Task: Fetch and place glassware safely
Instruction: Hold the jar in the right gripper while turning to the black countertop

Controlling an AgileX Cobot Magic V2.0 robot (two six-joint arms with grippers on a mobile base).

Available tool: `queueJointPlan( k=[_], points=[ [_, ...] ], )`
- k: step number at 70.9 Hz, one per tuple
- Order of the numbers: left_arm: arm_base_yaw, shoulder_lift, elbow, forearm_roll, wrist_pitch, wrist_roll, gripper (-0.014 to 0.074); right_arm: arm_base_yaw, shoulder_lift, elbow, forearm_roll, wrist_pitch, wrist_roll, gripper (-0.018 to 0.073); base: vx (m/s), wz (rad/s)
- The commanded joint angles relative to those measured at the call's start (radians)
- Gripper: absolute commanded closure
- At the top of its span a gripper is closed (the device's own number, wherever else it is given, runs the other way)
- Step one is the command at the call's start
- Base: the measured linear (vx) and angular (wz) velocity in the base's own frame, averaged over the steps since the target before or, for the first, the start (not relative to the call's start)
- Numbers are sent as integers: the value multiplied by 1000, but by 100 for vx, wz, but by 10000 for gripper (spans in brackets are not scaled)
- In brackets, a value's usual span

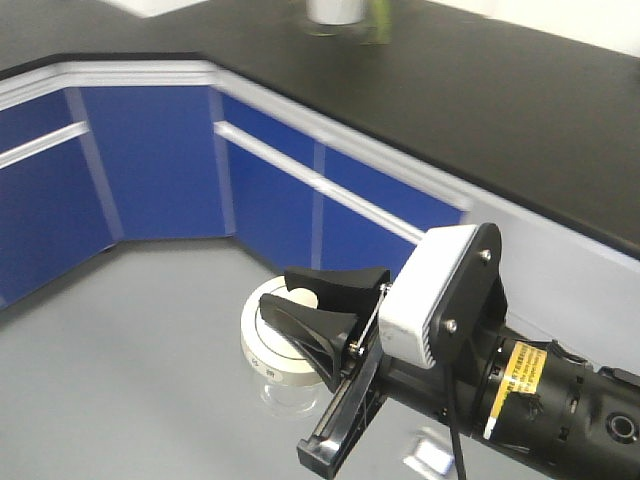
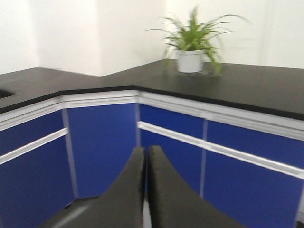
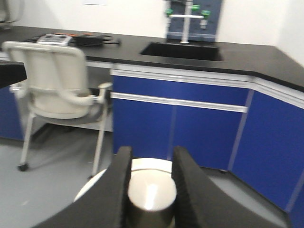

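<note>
Blue cabinets [image 1: 150, 150] behind, right arm [image 1: 540, 390] low, right fingers [image 3: 118, 185] gripping jar [image 1: 258, 345] by lid knob [image 3: 152, 190], left fingers [image 2: 128, 190] closed empty.

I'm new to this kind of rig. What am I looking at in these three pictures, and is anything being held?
This is a mobile robot with two arms. Each arm ends in a two-fingered gripper with a small camera on its wrist. The front view looks ahead from the robot's body. In it the right gripper is closed on the cream-white lid of a small glass jar, over the grey floor. The right wrist view looks along that gripper's fingers, with the lid's knob pinched between them. The left wrist view shows the left gripper shut and empty, facing blue cabinets. A potted plant stands on the black counter. The right wrist view also shows a sink and a chair.
</note>
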Motion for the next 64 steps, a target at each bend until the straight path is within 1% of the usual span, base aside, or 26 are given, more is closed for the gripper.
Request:
queueJointPlan(
  k=[1,49,64],
  points=[
    [-7,10,-25,-10,-71,-4,603,-1,-25,-31,7,-97,2,563,19,-73],
    [-7,10,-25,-10,-71,-4,603,-1,-25,-31,7,-97,2,563,19,-73],
    [-7,10,-25,-10,-71,-4,603,-1,-25,-31,7,-98,2,563,18,-56]
  ],
)
